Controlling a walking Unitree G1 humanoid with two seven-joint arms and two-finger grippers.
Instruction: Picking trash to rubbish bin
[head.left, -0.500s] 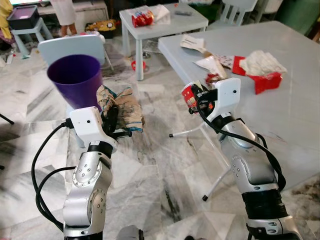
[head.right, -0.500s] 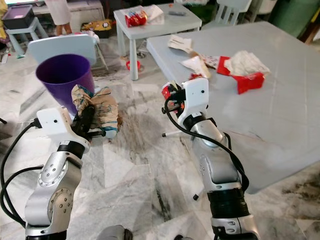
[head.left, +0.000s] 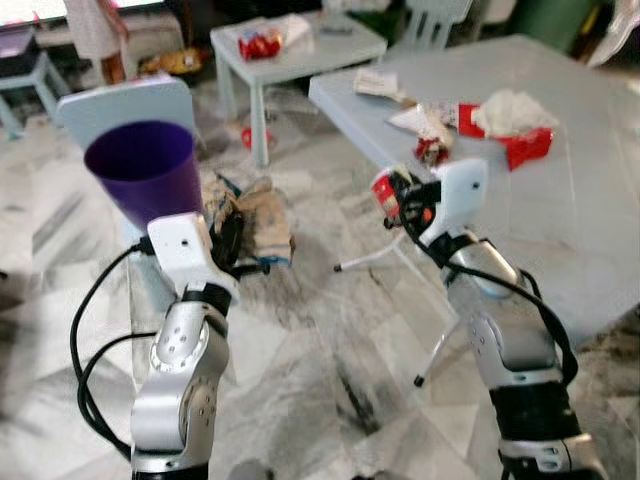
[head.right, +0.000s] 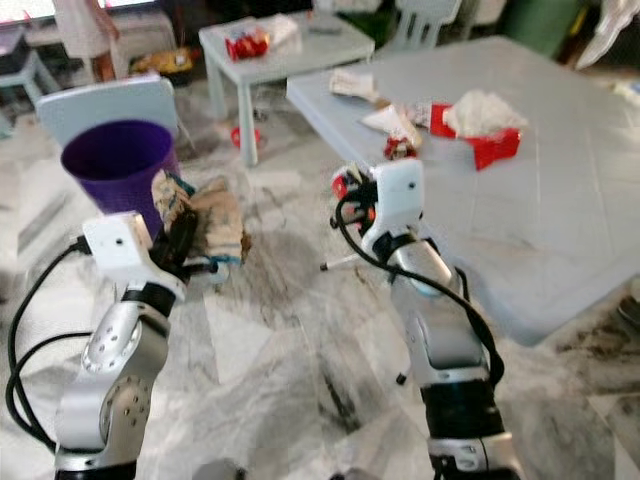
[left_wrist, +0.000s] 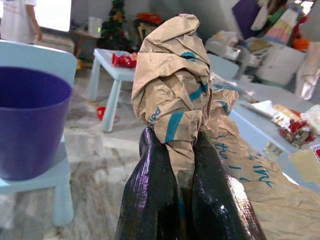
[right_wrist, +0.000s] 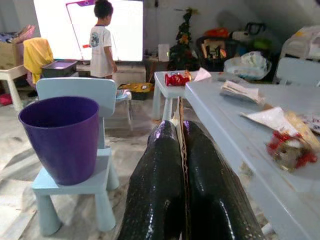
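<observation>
A purple bin (head.left: 145, 175) stands on a small light-blue chair (right_wrist: 75, 185) to my front left. My left gripper (head.left: 228, 238) is shut on a crumpled brown paper bag with blue print (head.left: 258, 215), held just right of the bin and below its rim. In the left wrist view the bag (left_wrist: 172, 85) bulges out above the black fingers (left_wrist: 150, 200). My right gripper (head.left: 402, 196) is raised beside the big table's corner, shut on a small red and white packet (head.left: 384, 193). That packet appears edge-on as a thin sheet (right_wrist: 180, 132) between the fingers in the right wrist view.
A large grey-blue table (head.left: 570, 220) on my right carries a red tissue box (head.left: 520, 140) and loose wrappers (head.left: 428, 128). A small pale table (head.left: 300, 45) stands behind, with a person (right_wrist: 102, 42) further back. Marble floor lies open between my arms.
The whole picture has shifted and blurred, so the camera has moved. Both grippers keep their hold; the arms stand much as before.
</observation>
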